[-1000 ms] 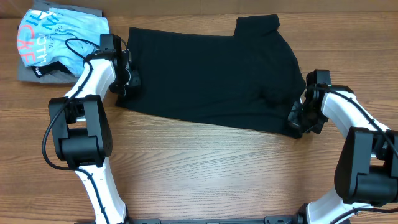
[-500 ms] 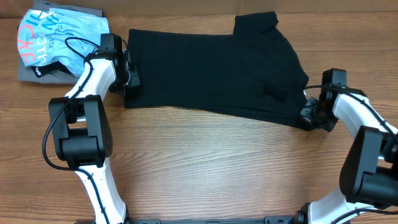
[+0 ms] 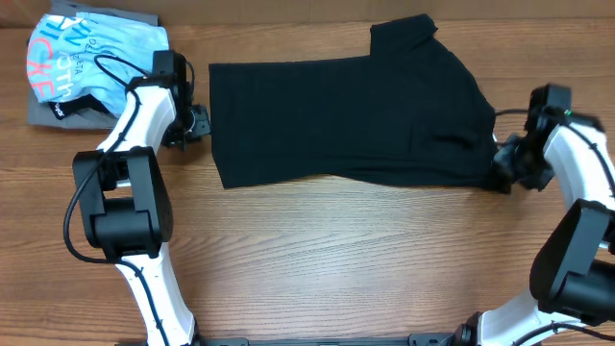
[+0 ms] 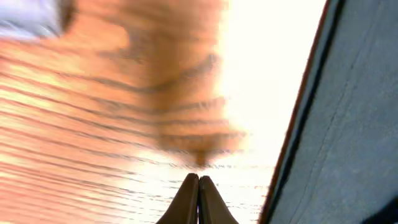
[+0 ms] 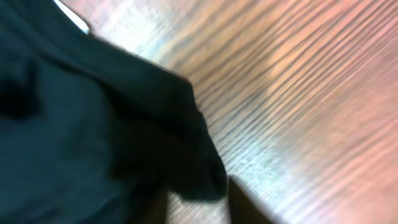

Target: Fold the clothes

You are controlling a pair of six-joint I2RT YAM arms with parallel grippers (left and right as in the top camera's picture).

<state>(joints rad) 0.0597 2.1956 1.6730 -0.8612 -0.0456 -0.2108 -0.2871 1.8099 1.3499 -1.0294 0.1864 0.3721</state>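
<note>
The black T-shirt (image 3: pixel 346 115) lies spread flat across the back half of the wooden table, one sleeve pointing to the far edge. My left gripper (image 3: pixel 199 123) sits just off its left edge, shut and empty. In the left wrist view the shut fingertips (image 4: pixel 199 183) rest over bare wood, with the shirt's edge (image 4: pixel 348 124) to their right. My right gripper (image 3: pixel 502 176) is at the shirt's near right corner. In the right wrist view its jaws (image 5: pixel 202 202) stand apart, with a corner of the black cloth (image 5: pixel 93 124) lying loosely between them.
A light blue shirt with coral and white lettering (image 3: pixel 82 53) lies on a grey folded garment (image 3: pixel 43 113) at the back left corner, close to my left arm. Bare wooden table (image 3: pixel 346 259) fills the front half.
The shirt has slid to the right and stretched flatter. My left gripper has let go of its left edge and stayed shut. My right gripper moved right and opened.
</note>
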